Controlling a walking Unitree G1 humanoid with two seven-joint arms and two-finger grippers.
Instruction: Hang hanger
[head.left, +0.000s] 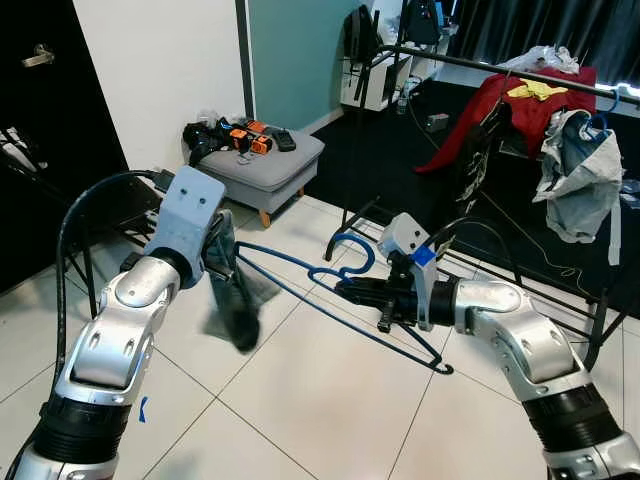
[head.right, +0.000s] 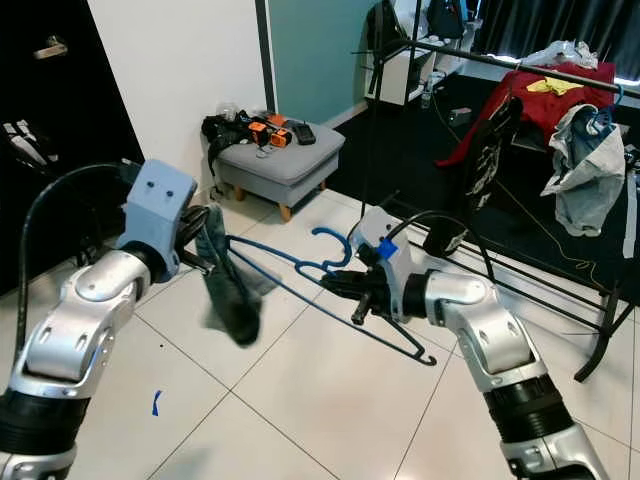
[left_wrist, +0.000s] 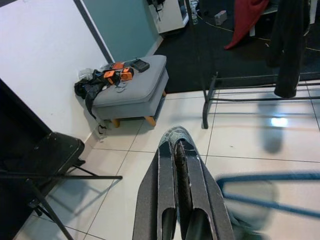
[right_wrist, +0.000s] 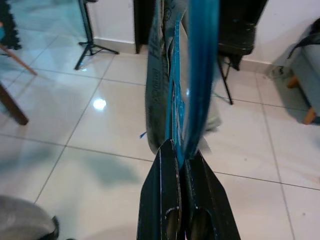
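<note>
A blue wire hanger (head.left: 300, 288) hangs in the air between my two arms, above the tiled floor. My right gripper (head.left: 347, 291) is shut on its wire just below the hook (head.left: 355, 252); the right wrist view shows the blue wire (right_wrist: 200, 75) pinched between the fingers (right_wrist: 162, 200). A dark grey-blue garment (head.left: 236, 300) hangs beside the hanger's left end. My left gripper (head.left: 228, 262) is shut on the top of that cloth, and its fingertips are hidden by the folds in the eye views. The clothes rack's black rail (head.left: 520, 72) runs behind, at the upper right.
On the rack hang a dark garment (head.left: 478, 160) and a pale grey one (head.left: 580, 180), with a red cloth lying over furniture behind the rack; its base bars (head.left: 560, 290) lie along the floor. A grey footstool (head.left: 265, 165) with clutter stands by the wall. At the left is a black folding chair (left_wrist: 50, 150).
</note>
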